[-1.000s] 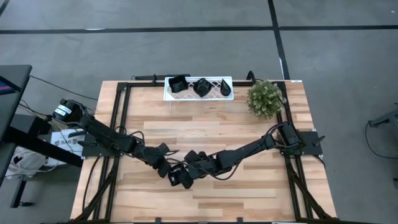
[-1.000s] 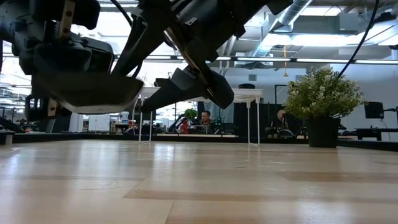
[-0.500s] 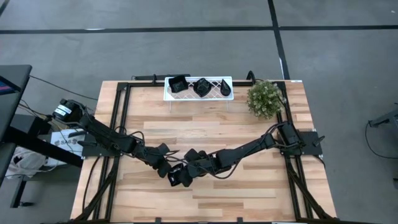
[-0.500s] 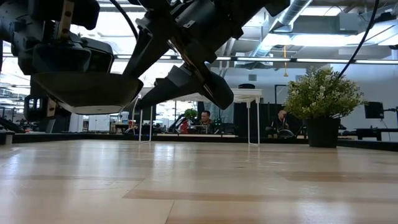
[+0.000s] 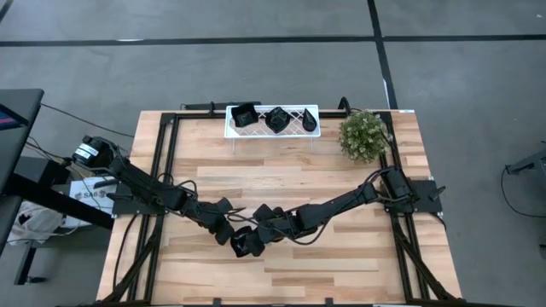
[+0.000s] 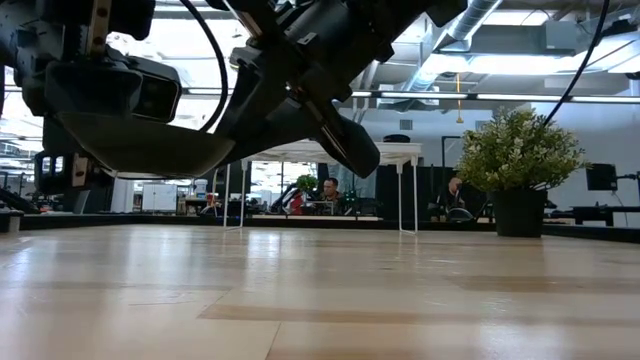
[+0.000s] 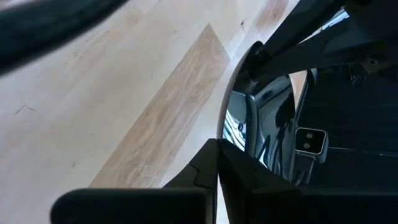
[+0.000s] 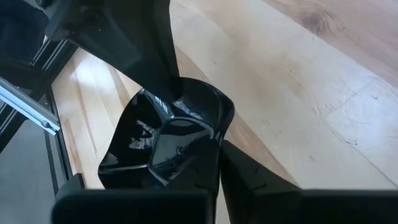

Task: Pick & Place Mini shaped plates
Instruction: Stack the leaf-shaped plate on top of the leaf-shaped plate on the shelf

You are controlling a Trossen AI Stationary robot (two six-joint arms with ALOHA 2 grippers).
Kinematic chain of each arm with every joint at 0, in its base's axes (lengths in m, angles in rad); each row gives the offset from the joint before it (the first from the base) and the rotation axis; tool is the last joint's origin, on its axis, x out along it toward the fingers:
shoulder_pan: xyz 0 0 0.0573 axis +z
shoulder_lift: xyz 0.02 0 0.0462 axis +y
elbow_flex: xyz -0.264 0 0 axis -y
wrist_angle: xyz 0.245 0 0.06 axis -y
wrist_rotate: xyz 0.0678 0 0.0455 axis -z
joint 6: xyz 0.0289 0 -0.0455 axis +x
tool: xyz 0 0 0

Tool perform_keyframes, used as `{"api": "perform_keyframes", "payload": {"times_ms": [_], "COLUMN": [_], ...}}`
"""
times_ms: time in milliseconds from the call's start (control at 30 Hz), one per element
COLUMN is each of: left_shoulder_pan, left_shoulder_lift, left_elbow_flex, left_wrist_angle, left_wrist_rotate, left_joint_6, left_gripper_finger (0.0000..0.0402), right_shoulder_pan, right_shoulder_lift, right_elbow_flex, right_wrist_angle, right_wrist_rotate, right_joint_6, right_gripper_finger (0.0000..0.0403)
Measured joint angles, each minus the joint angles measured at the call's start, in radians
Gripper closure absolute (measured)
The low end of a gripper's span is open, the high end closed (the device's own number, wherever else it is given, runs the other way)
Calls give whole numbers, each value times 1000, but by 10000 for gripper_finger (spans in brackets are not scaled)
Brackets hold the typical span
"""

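My right gripper (image 5: 247, 241) is closed on the rim of a glossy black mini plate (image 8: 163, 140), and my left gripper (image 5: 232, 234) is closed on the same dish from the other side. In the right wrist view my dark fingers (image 8: 214, 171) pinch one edge of the plate while the other arm's finger comes down onto the opposite edge. In the left wrist view the dish (image 7: 258, 140) shows as a shiny curved wall right at my fingertips. Both grippers meet over the middle of the table (image 5: 341, 264), on the near side away from the white lattice tray (image 5: 290, 129). The low view shows the plate (image 6: 150, 150) held in the air, clear of the wooden top, with the right gripper's finger (image 6: 330, 135) angled down against it.

Three more mini plates sit in the tray, which stands at the far edge of the table: a squarish one (image 5: 245, 115), one in the middle (image 5: 276, 118), and a teardrop-shaped one (image 5: 308, 122). Just beside the tray, toward my right arm's side, is a potted plant (image 5: 363, 135). Beyond the table, the low view shows a room with seated people, too small to make out.
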Motion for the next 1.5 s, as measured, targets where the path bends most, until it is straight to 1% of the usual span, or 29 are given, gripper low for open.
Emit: {"api": "perform_keyframes", "payload": {"times_ms": [167, 267, 333, 467, 633, 700, 800, 1000, 1100, 1200, 1367, 1500], "left_shoulder_pan": [0, 4, 5, 4, 5, 5, 4, -3, -34, -84, -185, -237], "left_shoulder_lift": [0, -1, -1, -1, -6, -23, -68, -215, -304, -395, -518, -570], "left_elbow_flex": [0, 2, 3, 3, 2, 2, 2, 2, 2, 2, 2, 2], "left_wrist_angle": [8, 39, 44, 42, 36, 36, 34, 27, 29, 29, 30, 29], "left_wrist_rotate": [-20, -75, -93, -82, -13, 12, 17, -2, -35, -94, -240, -354], "left_joint_6": [9, 15, 27, 38, 62, 87, 107, 203, 282, 347, 462, 572], "left_gripper_finger": [387, 371, 355, 316, 282, 275, 271, 275, 278, 279, 279, 279], "right_shoulder_pan": [0, 0, 0, 0, -1, -5, -12, -28, -31, -31, -31, -47], "right_shoulder_lift": [0, 0, 0, 0, 0, 0, -2, -19, -31, -40, -81, -138], "right_elbow_flex": [0, 0, 0, 0, 0, 0, 0, 0, 0, 0, 0, 0], "right_wrist_angle": [0, 16, 19, 14, 5, -10, -39, -72, -72, -68, -90, -137], "right_wrist_rotate": [-5, -7, -15, -22, -23, -25, -25, -21, -8, 29, 91, 135], "right_joint_6": [8, 8, 8, 8, -3, -10, -11, -35, -41, -40, -55, -108], "right_gripper_finger": [400, 398, 399, 400, 401, 401, 402, 402, 402, 402, 403, 403]}}
